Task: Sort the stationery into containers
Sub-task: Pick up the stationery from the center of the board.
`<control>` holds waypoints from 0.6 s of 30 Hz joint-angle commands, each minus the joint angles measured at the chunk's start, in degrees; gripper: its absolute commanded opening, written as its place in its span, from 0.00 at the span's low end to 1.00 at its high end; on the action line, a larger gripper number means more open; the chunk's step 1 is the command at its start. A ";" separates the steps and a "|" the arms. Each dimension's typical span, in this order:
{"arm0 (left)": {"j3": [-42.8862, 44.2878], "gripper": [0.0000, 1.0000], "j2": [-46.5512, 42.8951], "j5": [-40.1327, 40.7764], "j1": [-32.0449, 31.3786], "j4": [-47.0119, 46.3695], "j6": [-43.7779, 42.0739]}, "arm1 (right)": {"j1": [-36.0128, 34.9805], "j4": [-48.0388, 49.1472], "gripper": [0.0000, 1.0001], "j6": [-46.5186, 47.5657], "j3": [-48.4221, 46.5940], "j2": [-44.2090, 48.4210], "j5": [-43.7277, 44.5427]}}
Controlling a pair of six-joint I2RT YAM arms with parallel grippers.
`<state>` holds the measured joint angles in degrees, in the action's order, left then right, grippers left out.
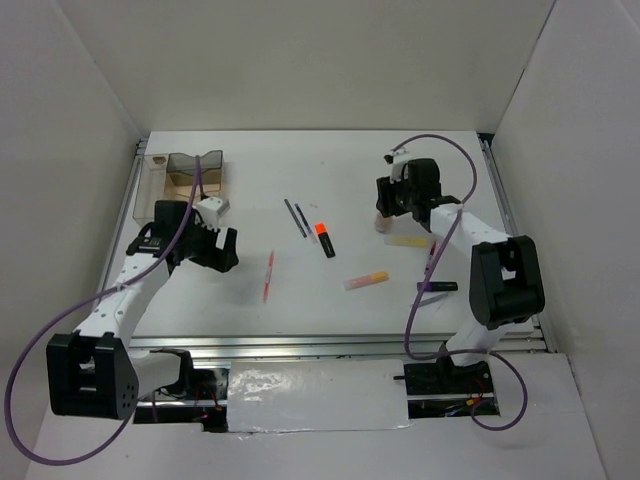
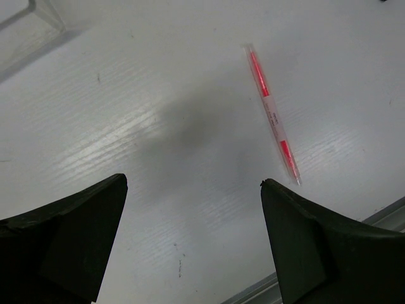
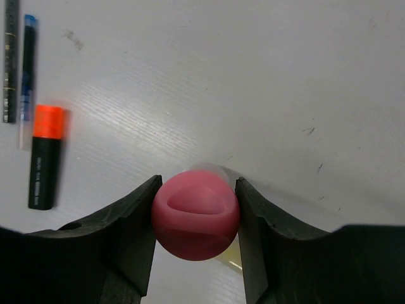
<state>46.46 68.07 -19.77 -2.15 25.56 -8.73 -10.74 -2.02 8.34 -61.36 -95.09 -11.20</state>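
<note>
My right gripper [image 3: 198, 181] is shut on the pink-capped tube [image 3: 195, 215]; both fingers press the round pink cap, and the tube stands upright on the table at the right [image 1: 381, 225]. To its left lie the orange-capped black highlighter [image 3: 45, 155] and two dark pencils [image 3: 11, 60]. My left gripper [image 2: 193, 180] hangs open over bare table, holding nothing. The thin red pen [image 2: 272, 114] lies just ahead of its right finger. The clear container tray [image 1: 185, 172] stands at the back left, behind the left arm.
A yellow-pink marker [image 1: 366, 281] lies mid-table. A pale yellow stick [image 1: 412, 240], a purple marker [image 1: 432, 258] and a dark marker [image 1: 437, 287] lie beside the right arm. A metal rail [image 1: 330, 345] runs along the near table edge.
</note>
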 commanded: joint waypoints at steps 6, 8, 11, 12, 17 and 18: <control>5.38 0.99 -5.41 -7.11 -0.48 -2.27 1.34 | -2.52 -8.34 0.03 -8.15 -6.66 12.73 -9.18; 7.23 0.99 -5.15 -8.79 -1.71 -2.01 1.70 | -3.23 -9.22 0.02 -13.06 -7.80 13.70 -13.04; 9.87 0.99 -4.79 -10.90 -5.30 -2.27 2.05 | -4.37 -8.97 0.00 -17.89 -7.63 13.88 -20.68; 10.66 0.99 -4.62 -11.77 -6.27 -2.71 2.66 | -5.16 -8.01 0.00 -19.05 -7.28 13.96 -22.70; 10.50 0.99 -4.09 -21.08 -11.20 -9.55 6.87 | -7.10 -5.80 0.00 -25.11 -6.84 13.62 -30.26; 9.97 0.98 -3.74 -21.97 -12.16 -11.04 8.02 | -7.10 -5.02 0.00 -26.08 -6.93 13.53 -31.33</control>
<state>55.77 63.75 -33.76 -12.25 20.71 -4.86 -17.08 -9.98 -11.75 -67.07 -82.21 -35.11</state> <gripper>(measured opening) 0.989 0.539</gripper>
